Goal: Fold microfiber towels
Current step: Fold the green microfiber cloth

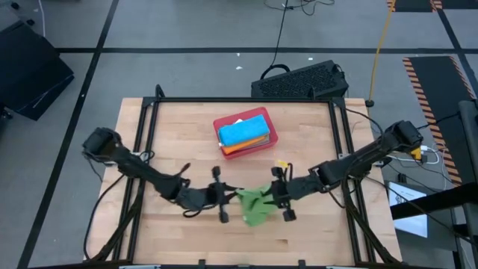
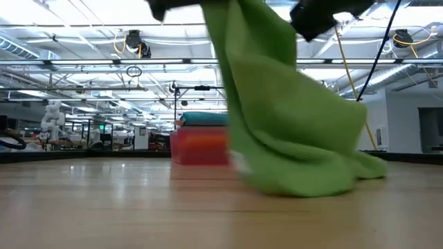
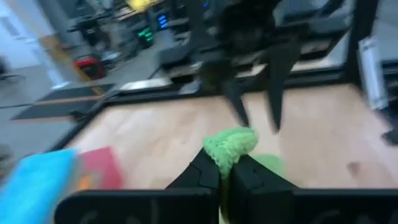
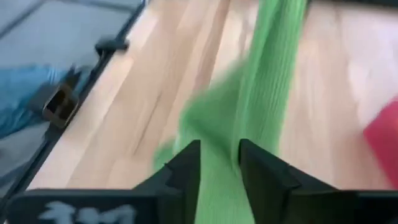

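Towel, bright green [image 1: 256, 205], low centre of frame, lifted off surface [image 1: 187, 134]. Left gripper [image 1: 227, 196] pinching its corner; right gripper [image 1: 275, 191] spread, cloth between fingers. No readable writing.

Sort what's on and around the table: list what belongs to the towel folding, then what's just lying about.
Belongs to the job:
- bright green towel, pinched by the left gripper and lying between the right gripper's fingers
- blue towel and orange towel, stacked in the red tray

Lying about:
- black case with a handle beyond the table's far edge
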